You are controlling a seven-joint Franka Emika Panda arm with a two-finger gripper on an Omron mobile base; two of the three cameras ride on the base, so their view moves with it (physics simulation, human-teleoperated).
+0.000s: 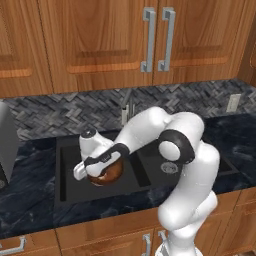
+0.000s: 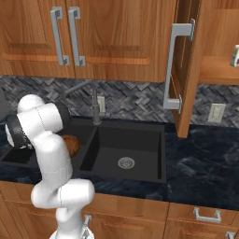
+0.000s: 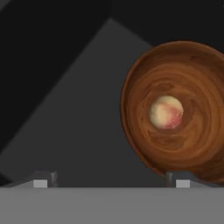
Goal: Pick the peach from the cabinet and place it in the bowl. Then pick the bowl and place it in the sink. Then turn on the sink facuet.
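Tool [image 3: 111, 183] over peach [image 3: 166, 112] in bowl [image 3: 144, 127]

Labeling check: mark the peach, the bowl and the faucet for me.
peach [image 3: 166, 112], hand view, centre of the fruit.
bowl [image 3: 199, 83], hand view, inner wall right of the peach.
faucet [image 2: 96, 108], right base view, upright stem.

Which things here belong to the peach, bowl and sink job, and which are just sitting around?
Part of the job:
- peach, lying in the bowl
- bowl, over the sink
- sink
- sink facuet
- cabinet, door open
- fingers, spread apart

Just around:
- white container with a dark label on the cabinet shelf
- wall outlet
- drawers
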